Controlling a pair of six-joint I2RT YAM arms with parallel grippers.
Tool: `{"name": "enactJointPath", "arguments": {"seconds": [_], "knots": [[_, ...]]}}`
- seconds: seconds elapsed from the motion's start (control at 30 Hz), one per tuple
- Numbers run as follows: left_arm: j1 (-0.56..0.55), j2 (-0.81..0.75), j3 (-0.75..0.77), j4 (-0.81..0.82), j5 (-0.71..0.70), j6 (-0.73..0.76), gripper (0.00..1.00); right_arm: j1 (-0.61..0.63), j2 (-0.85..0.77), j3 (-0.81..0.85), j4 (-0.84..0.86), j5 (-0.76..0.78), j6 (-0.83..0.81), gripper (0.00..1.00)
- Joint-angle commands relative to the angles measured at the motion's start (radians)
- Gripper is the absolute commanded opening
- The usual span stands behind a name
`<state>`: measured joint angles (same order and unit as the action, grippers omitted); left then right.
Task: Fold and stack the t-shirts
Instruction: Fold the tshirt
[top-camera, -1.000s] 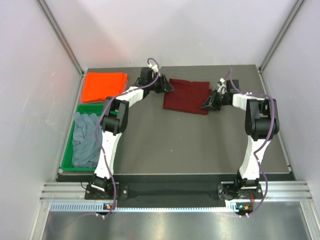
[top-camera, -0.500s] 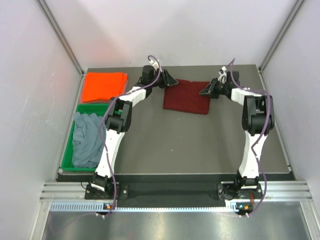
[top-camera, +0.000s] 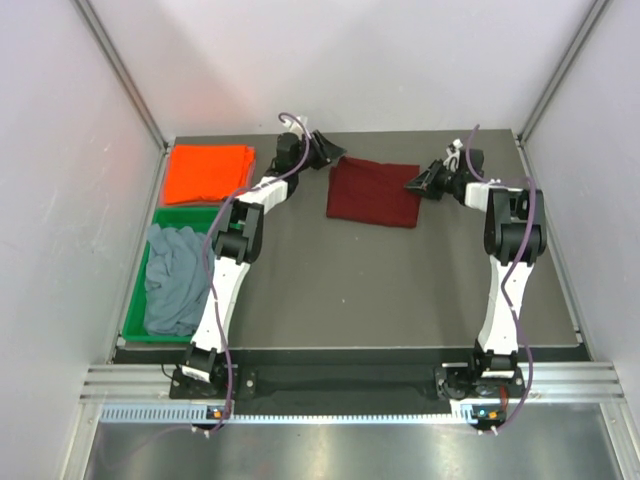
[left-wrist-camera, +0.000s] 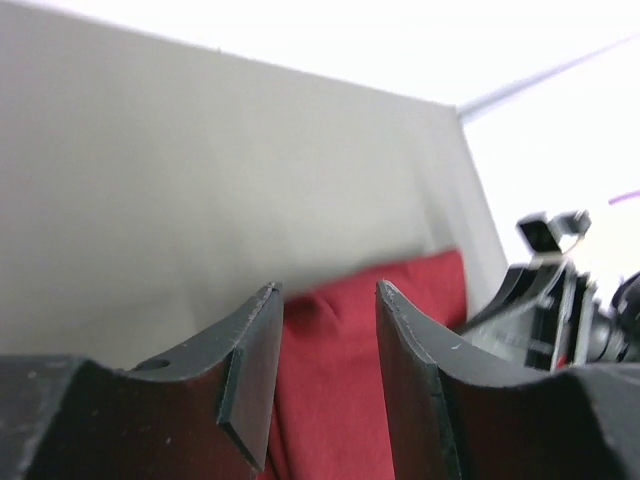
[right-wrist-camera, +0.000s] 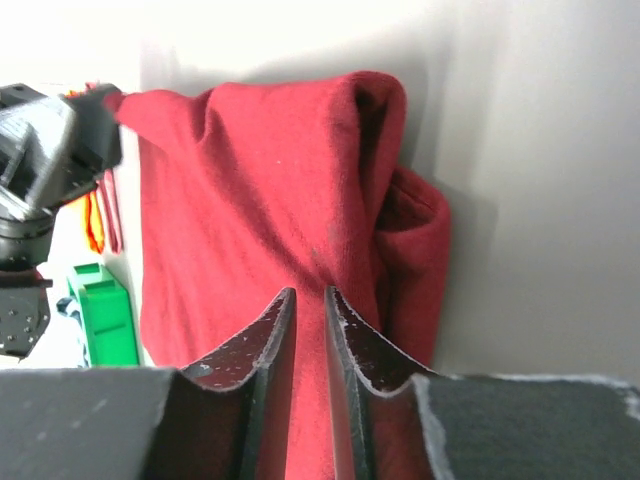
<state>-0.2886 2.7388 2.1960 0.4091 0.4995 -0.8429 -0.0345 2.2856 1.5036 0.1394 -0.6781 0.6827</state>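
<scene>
Both your grippers are at the edges of the maroon t-shirt, folded near the table's far edge. Left gripper stands apart, empty; right gripper is nearly together, clamping nothing.

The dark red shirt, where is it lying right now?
In the top view the maroon shirt lies folded at the far middle of the table, between the left gripper and right gripper, right of the orange shirt.

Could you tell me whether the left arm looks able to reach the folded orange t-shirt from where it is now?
Probably yes: the orange t-shirt lies flat in the far left corner, nothing on it, and the left gripper hangs empty just to its right.
</scene>
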Motion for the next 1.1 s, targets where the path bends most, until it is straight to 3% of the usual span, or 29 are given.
{"name": "enactJointPath", "arguments": {"seconds": [0.0, 0.1, 0.2, 0.33, 0.43, 0.57, 0.67, 1.07], "knots": [[0.009, -0.002, 0.054, 0.109, -0.044, -0.057, 0.47, -0.015, -0.015, -0.028, 0.085, 0.005, -0.002, 0.21], [0.016, -0.036, 0.042, 0.082, -0.001, -0.068, 0.46, -0.015, -0.038, -0.037, 0.078, -0.001, 0.002, 0.24], [0.017, -0.152, -0.034, -0.022, 0.027, 0.016, 0.44, -0.015, -0.083, -0.033, 0.031, 0.003, -0.017, 0.26], [0.014, -0.365, -0.284, -0.227, -0.025, 0.201, 0.44, -0.015, -0.185, -0.042, -0.047, 0.012, -0.054, 0.29], [0.014, -0.511, -0.451, -0.324, -0.061, 0.303, 0.46, -0.013, -0.25, -0.051, -0.136, 0.012, -0.1, 0.37], [0.008, -0.623, -0.617, -0.34, -0.036, 0.355, 0.48, -0.008, -0.308, -0.089, -0.292, 0.061, -0.202, 0.51], [0.006, -0.622, -0.673, -0.339, 0.005, 0.361, 0.49, -0.004, -0.342, -0.134, -0.368, 0.109, -0.254, 0.59], [-0.04, -0.499, -0.642, -0.432, 0.062, 0.403, 0.49, 0.027, -0.344, -0.249, -0.399, 0.18, -0.319, 0.61]]}}
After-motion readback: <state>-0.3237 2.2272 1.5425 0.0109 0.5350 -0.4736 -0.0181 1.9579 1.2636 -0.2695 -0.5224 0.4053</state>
